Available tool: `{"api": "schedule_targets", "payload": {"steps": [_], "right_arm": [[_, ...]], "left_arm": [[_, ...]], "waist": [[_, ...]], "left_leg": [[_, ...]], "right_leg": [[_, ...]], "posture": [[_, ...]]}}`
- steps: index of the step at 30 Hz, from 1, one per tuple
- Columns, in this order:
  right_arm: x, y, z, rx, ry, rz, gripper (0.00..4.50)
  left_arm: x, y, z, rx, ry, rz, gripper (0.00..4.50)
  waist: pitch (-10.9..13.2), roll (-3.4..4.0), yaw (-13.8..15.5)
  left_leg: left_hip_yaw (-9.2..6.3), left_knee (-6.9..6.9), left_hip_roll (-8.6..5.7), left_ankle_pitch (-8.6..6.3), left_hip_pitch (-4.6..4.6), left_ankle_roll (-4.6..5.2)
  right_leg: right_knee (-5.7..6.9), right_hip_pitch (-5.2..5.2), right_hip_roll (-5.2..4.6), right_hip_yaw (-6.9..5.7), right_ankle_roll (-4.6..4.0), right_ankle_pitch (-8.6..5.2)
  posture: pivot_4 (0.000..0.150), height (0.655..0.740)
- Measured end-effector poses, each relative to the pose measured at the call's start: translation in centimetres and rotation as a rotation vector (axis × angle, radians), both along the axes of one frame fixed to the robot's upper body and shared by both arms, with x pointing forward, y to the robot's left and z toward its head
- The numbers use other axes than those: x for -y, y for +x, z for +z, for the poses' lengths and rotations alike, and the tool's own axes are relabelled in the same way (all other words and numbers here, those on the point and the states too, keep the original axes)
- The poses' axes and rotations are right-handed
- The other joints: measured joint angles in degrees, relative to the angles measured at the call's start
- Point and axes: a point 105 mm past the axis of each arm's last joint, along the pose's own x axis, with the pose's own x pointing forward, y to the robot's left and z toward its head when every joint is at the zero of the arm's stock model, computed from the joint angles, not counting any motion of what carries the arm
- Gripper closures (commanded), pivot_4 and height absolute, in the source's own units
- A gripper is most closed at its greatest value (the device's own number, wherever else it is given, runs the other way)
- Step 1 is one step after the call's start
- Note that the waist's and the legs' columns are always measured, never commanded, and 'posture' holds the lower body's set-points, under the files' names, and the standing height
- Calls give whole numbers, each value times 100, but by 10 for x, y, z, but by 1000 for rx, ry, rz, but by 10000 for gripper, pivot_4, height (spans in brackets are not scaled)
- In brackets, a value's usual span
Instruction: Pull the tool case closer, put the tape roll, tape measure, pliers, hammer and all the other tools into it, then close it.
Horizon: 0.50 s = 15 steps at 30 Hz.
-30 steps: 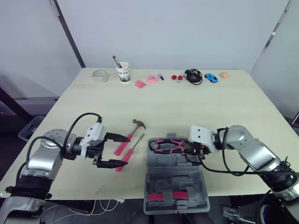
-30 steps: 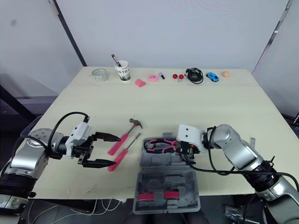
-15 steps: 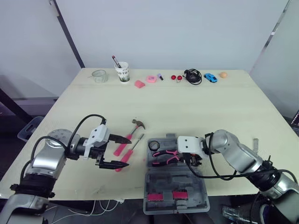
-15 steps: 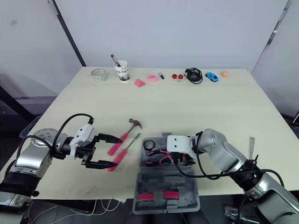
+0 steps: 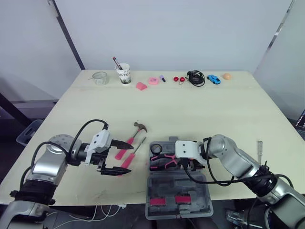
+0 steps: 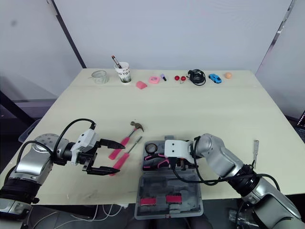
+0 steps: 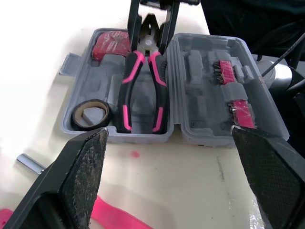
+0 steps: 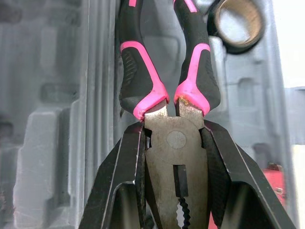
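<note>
The tool case (image 5: pixel 178 183) is laid open on the table (image 5: pixel 190 109), near its front edge. In its rear half the pliers (image 5: pixel 164 159) are lodged, with the tape roll (image 5: pixel 156 148) at their left. Left of the case two screwdrivers (image 5: pixel 123 150) are laid side by side, the hammer (image 5: pixel 139 128) just behind them. A cup (image 5: pixel 125 74) is set at the far edge.

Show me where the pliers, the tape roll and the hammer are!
pliers (image 8: pixel 176 140): right wrist view, on the metal head at the pivot.
tape roll (image 7: pixel 77 118): left wrist view, on the dark ring of the roll.
hammer (image 5: pixel 139 127): left eye view, on the metal head.
</note>
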Motion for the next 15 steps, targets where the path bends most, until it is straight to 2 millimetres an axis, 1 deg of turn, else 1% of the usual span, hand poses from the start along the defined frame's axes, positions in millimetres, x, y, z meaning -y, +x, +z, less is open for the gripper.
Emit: {"api": "schedule_targets", "payload": {"steps": [6, 8, 9, 10, 11, 12, 15], "right_arm": [[0, 2, -2, 15, -5, 14, 34939], [-2, 1, -2, 9, -1, 17, 24469], [-2, 1, -2, 7, 0, 17, 22789], [-2, 1, -2, 6, 1, 17, 22789], [-2, -1, -4, -15, -4, 12, 14086], [-2, -1, -3, -17, -3, 15, 8072], [-2, -1, -2, -13, -1, 14, 8072]], "left_arm": [[0, 0, 0, 0, 1, 0, 993], [0, 0, 0, 0, 1, 0, 0], [0, 0, 0, 0, 1, 0, 0], [0, 0, 0, 0, 1, 0, 0], [0, 0, 0, 0, 1, 0, 0], [0, 0, 0, 0, 2, 0, 0], [0, 0, 0, 0, 2, 0, 0]], "waist": [[0, 0, 0], [0, 0, -1], [0, 0, -1], [0, 0, -1], [0, 0, -2], [0, 0, -1], [0, 0, -1]], "left_leg": [[0, 0, 0, 0, 0, 0], [-1, 0, 0, 0, 1, 0], [-1, 0, 1, 0, 1, 0], [-1, 0, 1, 0, 1, 0], [0, 0, 1, 0, 1, 0], [0, 0, 1, 0, 1, 0], [0, 0, 1, 0, 1, 0]], "right_leg": [[0, 0, 0, 0, 0, 0], [0, 0, 1, 0, 0, 0], [0, 0, 1, 0, 0, 0], [0, 0, 1, 0, 0, 0], [0, 0, 1, 0, -1, 0], [0, 0, 1, 0, -1, 0], [0, 0, 1, 0, -1, 0]], "posture": [[1500, 7400], [1500, 7400], [1500, 7400], [1500, 7400], [1500, 7400], [1500, 7400], [1500, 7400]]}}
